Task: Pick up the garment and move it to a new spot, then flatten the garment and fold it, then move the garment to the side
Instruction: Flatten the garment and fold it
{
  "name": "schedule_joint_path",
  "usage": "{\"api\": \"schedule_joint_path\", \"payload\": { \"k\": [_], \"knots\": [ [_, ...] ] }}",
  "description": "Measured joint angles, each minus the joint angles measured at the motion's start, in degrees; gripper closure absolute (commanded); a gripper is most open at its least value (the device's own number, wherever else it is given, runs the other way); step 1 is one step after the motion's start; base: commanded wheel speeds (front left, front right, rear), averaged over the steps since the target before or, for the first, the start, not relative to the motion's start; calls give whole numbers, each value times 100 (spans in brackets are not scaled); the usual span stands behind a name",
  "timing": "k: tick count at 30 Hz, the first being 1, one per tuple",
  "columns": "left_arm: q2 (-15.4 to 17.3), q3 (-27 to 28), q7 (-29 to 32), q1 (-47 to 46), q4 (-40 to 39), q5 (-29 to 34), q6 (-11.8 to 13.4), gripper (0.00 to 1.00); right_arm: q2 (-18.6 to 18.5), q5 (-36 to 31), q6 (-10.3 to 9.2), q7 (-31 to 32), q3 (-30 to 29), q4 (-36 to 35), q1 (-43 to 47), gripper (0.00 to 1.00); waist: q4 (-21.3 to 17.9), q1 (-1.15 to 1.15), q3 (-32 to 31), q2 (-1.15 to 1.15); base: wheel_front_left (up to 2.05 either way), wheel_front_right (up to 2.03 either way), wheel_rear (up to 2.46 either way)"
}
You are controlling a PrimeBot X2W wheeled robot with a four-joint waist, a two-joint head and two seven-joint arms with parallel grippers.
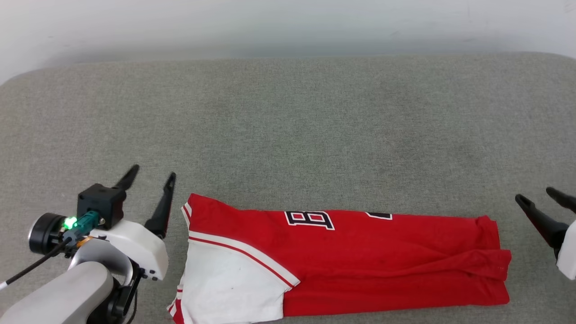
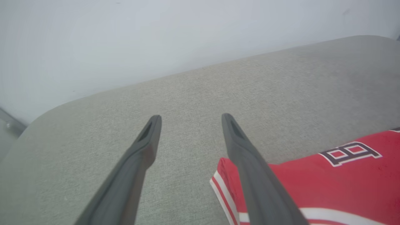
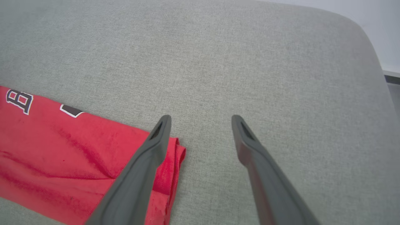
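There's the shirt (image 1: 342,261), flat on the grey cushion (image 1: 288,112), folded into a long band, its long axis running nine o'clock to three o'clock along the near edge; left gripper (image 1: 153,171) sits just off the sleeve end, fingers (image 1: 163,207) spread wide, nothing held; right gripper (image 1: 533,193) hovers near the hem end, spread too, empty; from the left tool the cloth lies at three o'clock, from the right at nine; left looks a shade nearer, I'd say.
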Motion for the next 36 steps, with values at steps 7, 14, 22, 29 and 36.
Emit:
{"api": "schedule_joint_path", "payload": {
  "k": [7,14,22,29,36],
  "knots": [
    [-684,1614,-52,868,-166,1104,733,0,564,0,-1,111,-564,259,563,0,7,0,81,0,0,0,0],
    [-1572,3081,-57,2020,-367,2228,542,0,1057,207,-1,432,-592,523,881,0,92,0,138,0,0,0,0],
    [-2453,4008,-57,2710,-348,3231,65,0,1346,485,-4,620,-291,662,961,0,206,0,116,0,0,0,0],
    [-3140,4689,-57,3173,-388,4020,-141,0,1374,510,-12,677,-101,772,923,66,237,0,43,0,0,0,0],
    [-3579,5075,-57,3555,-445,4668,-438,0,1290,517,0,725,-21,891,891,100,220,0,-74,0,0,0,0]
  ]
}}
